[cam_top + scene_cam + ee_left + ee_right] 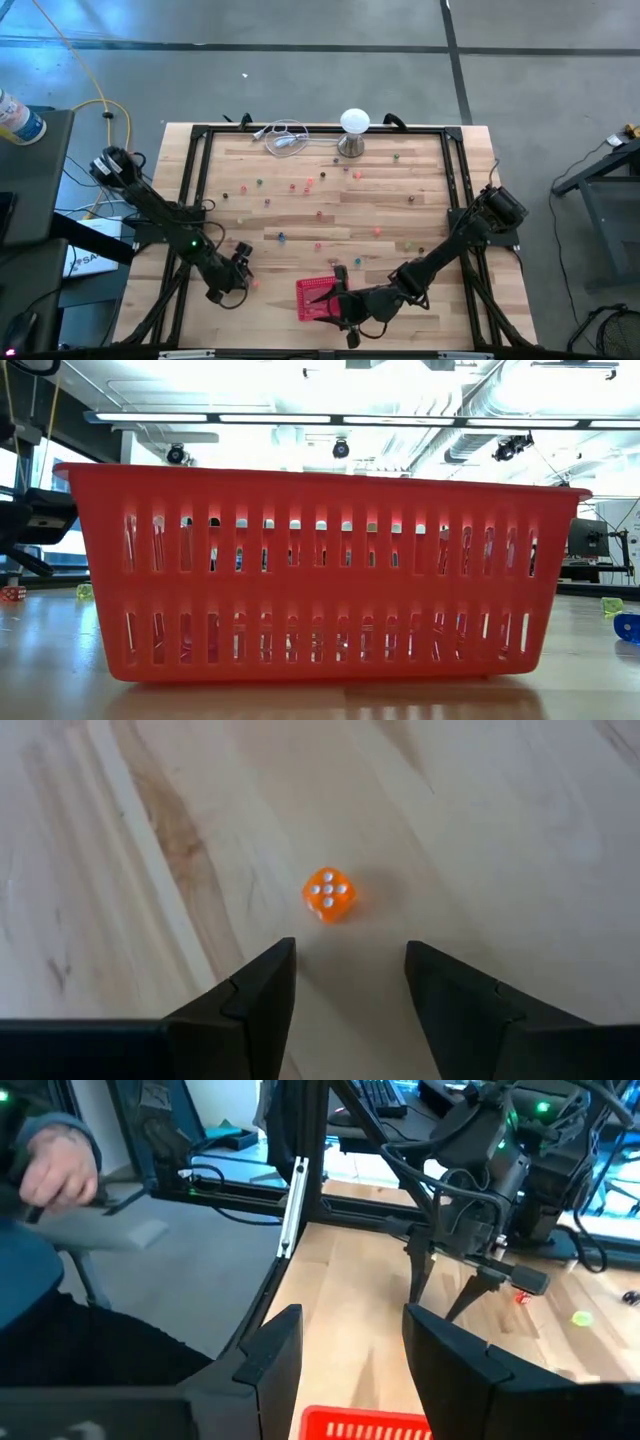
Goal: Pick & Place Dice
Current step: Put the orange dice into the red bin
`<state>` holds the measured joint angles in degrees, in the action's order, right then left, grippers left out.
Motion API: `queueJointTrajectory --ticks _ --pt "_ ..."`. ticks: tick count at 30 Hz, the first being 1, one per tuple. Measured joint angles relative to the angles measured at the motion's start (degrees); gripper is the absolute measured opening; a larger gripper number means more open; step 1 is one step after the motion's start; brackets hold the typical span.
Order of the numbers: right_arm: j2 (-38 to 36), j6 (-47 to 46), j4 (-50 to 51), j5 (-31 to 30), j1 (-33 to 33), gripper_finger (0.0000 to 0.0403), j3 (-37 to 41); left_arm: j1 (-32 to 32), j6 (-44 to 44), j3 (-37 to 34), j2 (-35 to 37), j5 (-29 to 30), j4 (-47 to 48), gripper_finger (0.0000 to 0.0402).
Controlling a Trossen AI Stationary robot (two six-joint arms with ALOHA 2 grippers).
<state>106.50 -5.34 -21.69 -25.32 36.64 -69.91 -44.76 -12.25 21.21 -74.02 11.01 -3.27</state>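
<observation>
orange die (329, 894), five pips up

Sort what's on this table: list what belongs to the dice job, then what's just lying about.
Job:
- scattered dice
- orange die in front of the open left gripper
- red basket below the right gripper

Lying about:
- white ball-topped stand
- cable coil

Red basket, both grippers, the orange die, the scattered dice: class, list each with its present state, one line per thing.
Red basket: upright on the table's near edge, beside the right gripper.
Left gripper: open, fingers apart above the wood, empty.
Orange die: lying free on the table just ahead of the left gripper, five pips up.
Right gripper: open, empty, over the basket's rim.
Scattered dice: loose on the table, not yet collected.
</observation>
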Motion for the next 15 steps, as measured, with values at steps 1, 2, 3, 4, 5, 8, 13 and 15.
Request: queueJointTrajectory --ticks 1,2,3,4,5,8,13,15 --pt "0.0 -0.71 -0.2 -0.02 0.0 0.0164 0.0 0.4 0.98 0.0 -0.04 -0.57 -0.08 0.0186" --pt "0.0 -0.98 -0.61 0.02 0.0 0.0164 0.0 0.78 2.27 0.0 -0.04 -1.08 -0.14 0.0186" --pt "0.0 -0.98 -1.05 0.02 0.0 0.0164 0.0 1.09 3.84 0.0 -0.04 -1.57 -0.19 0.0186" --pt "0.0 -0.96 -1.44 0.0 0.0 0.0164 0.0 1.45 5.69 0.0 -0.04 -1.9 -0.24 0.0185" --pt "0.0 -0.94 -1.78 -0.04 0.0 0.0164 0.0 1.92 7.59 -0.01 -0.04 -2.58 -0.29 0.0184" --pt "0.0 -0.62 -2.61 -0.02 0.0 0.0164 -0.02 3.83 13.02 -0.08 -0.04 -5.68 -0.74 0.0177" --pt "0.02 -0.61 -2.89 0.27 0.0 0.0164 0.0 7.85 18.02 -0.54 -0.06 -11.46 -1.78 0.0165" --pt "0.02 -0.81 -2.98 0.36 0.0 0.0164 0.0 9.23 19.54 -1.02 -0.09 -13.41 -2.94 0.0164"
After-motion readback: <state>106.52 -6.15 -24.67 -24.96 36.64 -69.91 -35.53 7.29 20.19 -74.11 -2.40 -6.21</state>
